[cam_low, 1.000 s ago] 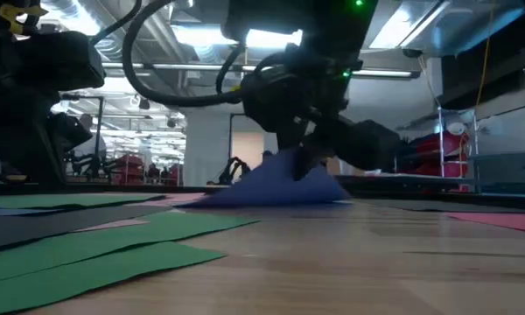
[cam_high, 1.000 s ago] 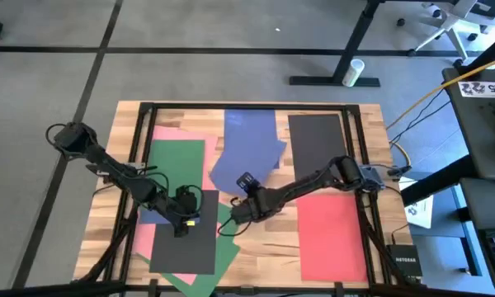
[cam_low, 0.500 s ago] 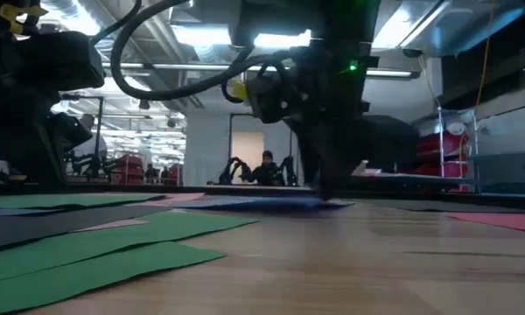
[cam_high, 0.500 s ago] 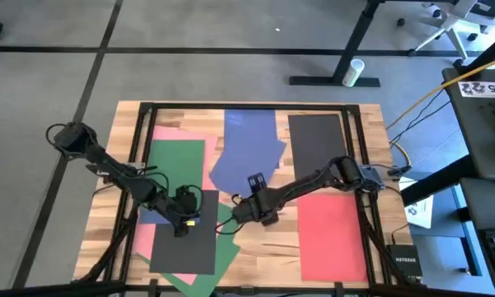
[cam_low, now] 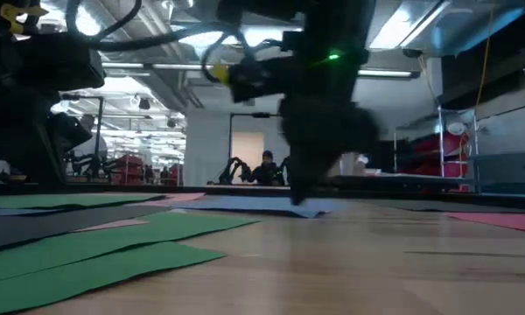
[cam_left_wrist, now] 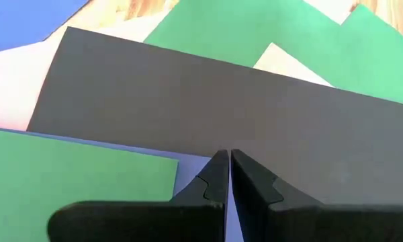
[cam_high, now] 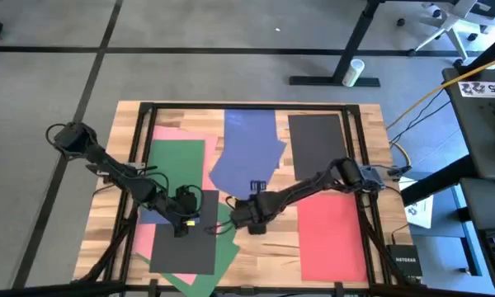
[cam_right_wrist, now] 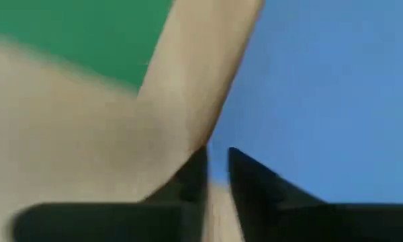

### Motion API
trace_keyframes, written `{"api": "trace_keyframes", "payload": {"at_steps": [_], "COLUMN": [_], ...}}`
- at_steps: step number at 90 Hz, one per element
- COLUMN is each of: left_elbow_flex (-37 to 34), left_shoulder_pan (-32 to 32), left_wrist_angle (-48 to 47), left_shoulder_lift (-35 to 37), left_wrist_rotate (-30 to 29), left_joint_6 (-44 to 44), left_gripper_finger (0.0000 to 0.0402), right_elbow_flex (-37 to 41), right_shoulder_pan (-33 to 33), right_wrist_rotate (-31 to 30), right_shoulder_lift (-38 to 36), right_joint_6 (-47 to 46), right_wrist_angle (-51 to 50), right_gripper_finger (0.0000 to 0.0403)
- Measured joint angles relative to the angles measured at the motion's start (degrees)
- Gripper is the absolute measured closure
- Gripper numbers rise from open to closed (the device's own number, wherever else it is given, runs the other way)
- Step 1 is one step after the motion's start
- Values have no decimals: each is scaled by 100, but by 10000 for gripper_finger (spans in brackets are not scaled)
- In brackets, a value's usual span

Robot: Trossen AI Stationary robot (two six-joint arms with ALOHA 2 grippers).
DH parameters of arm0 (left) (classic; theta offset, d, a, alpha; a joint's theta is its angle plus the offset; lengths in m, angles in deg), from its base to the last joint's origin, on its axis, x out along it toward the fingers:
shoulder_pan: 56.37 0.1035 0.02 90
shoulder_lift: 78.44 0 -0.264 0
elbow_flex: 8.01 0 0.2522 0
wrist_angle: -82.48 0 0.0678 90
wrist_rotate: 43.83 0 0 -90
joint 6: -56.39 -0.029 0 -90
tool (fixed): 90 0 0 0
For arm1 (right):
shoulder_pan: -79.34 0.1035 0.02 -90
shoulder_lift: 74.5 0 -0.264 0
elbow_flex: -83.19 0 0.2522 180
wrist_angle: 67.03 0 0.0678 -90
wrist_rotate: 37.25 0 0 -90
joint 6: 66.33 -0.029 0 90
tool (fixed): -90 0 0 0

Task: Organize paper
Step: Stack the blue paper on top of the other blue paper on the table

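Note:
Coloured paper sheets lie flat on the wooden table: two blue [cam_high: 246, 165] [cam_high: 249, 128], black [cam_high: 318, 140], red [cam_high: 332, 235], green [cam_high: 177, 161] over pink [cam_high: 167, 132], and another black [cam_high: 186, 243] over green [cam_high: 221, 247]. My right gripper [cam_high: 235, 214] is low at the nearer blue sheet's near corner, its fingers almost together. My left gripper [cam_high: 184, 219] is shut, its tips [cam_left_wrist: 228, 156] at the far edge of the near black sheet [cam_left_wrist: 208, 101], where a strip of blue sheet [cam_left_wrist: 188, 158] shows. My right gripper has the blue sheet's near corner [cam_right_wrist: 218, 138] between its two fingertips, coming from the table's right and slanting down. The sheet's edge runs into the narrow gap between them. The sheet lies flat, and a bit of the corner [cam_low: 313, 210] sticks out beside the fingers. My left gripper stands with shut tips at the black sheet's edge; whether they touch it I cannot tell.
Dark frame rails [cam_high: 140, 148] [cam_high: 356, 140] run along the table's left and right sides and its far edge. Bare wood [cam_high: 268, 247] shows between the near green sheet and the red one. A person [cam_low: 267, 162] sits far off in the room behind.
My right gripper has come down and gone a little toward the table's near left. The blue sheet's near corner, held up like a tent a second ago, has come down flat onto the table.

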Motion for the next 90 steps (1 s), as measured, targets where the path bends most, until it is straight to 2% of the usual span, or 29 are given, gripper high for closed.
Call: {"api": "trace_keyframes", "payload": {"at_steps": [12, 27, 53, 71, 90], "left_elbow_flex": [0, 20, 263, 332, 332], "left_shoulder_pan": [0, 115, 1234, 2280, 2804], "left_wrist_angle": [2, 38, 776, 641, 407], "left_shoulder_lift": [-1, 0, 0, -39, -336], "left_wrist_rotate": [-8, -324, -490, -344, -168], "left_joint_6": [0, -21, -1260, -1902, -2058], "left_gripper_finger": [402, 402, 402, 402, 402], "right_elbow_flex": [0, 0, 2, 1, 4], "right_shoulder_pan": [5, 62, 413, 468, 488], "right_wrist_rotate": [-555, -884, -1084, -1139, -728], "right_shoulder_lift": [0, 0, 0, 29, 147], "right_joint_6": [-1097, -2164, -3393, -3712, -3615], "right_wrist_angle": [479, 344, -582, -632, -152], "right_gripper_finger": [393, 401, 402, 403, 403]}}
